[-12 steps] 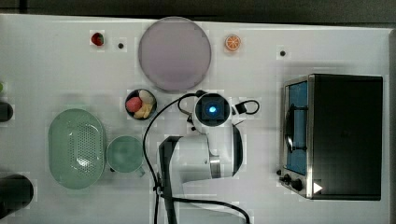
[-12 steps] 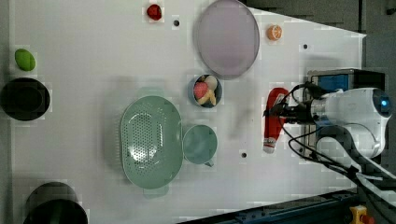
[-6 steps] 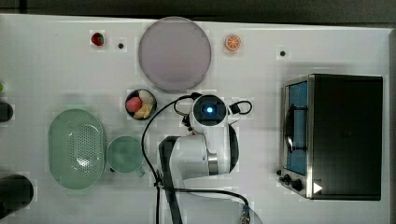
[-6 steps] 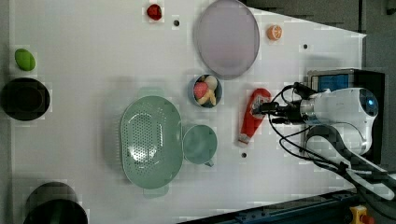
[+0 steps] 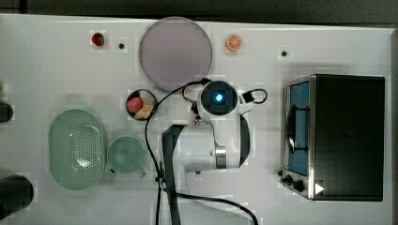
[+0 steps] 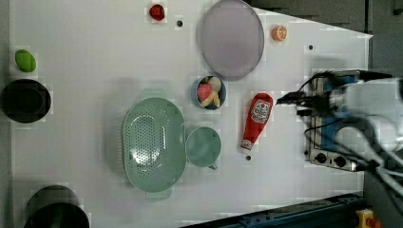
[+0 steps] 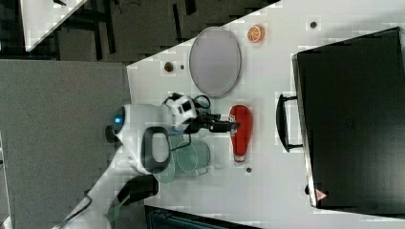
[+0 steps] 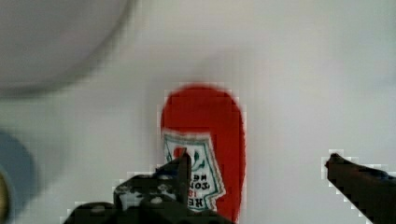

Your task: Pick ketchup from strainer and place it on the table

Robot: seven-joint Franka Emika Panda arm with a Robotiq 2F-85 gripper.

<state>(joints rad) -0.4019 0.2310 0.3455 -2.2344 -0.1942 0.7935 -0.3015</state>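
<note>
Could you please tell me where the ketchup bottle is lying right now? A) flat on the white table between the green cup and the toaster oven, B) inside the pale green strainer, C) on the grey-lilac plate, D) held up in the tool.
A: in the left view the ketchup bottle lies flat on the table, right of the green cup, outside the strainer, with the tool open.

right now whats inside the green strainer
Nothing: the strainer shows a bare perforated bottom in the left view. The ketchup lies on the table beside the green cup. The strainer's underside is hidden.
</note>
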